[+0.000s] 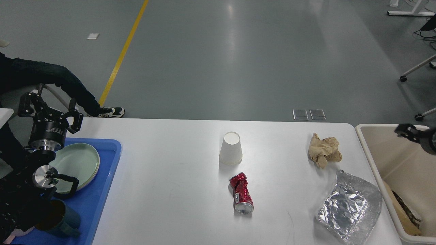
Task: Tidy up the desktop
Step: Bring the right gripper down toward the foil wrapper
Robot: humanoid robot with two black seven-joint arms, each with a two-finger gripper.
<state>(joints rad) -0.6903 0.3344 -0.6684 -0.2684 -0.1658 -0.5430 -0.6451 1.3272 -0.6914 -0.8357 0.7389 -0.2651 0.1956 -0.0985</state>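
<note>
Four loose items: they lie on the tabletop, the white surface filling the middle of the view between the blue tray on the left and the beige bin on the right.
Paper cup: upside down near the centre; probably light and thin-walled, so a gentle pinch across its sides seems safer than a hard squeeze.
Red can: crushed, on its side just in front of the cup; likely light and stiff, best taken across its dented middle.
Brown paper wad: crumpled, near the right end; soft, and any raised fold should do.
Foil bag: flattened and shiny, close to the front right corner beside the bin; I judge it slippery and floppy, so a lifted edge is the place to pinch.
Left gripper: fingers spread, holding nothing, raised above the tray's far end near the green plates.
Right gripper: only a dark tip shows over the bin's far rim; I cannot tell how its fingers stand.
Bin contents: brown and foil scraps at its bottom.
Tray contents: plates and a dark mug.
Progress: partly done, I judge, with these four left.
</note>
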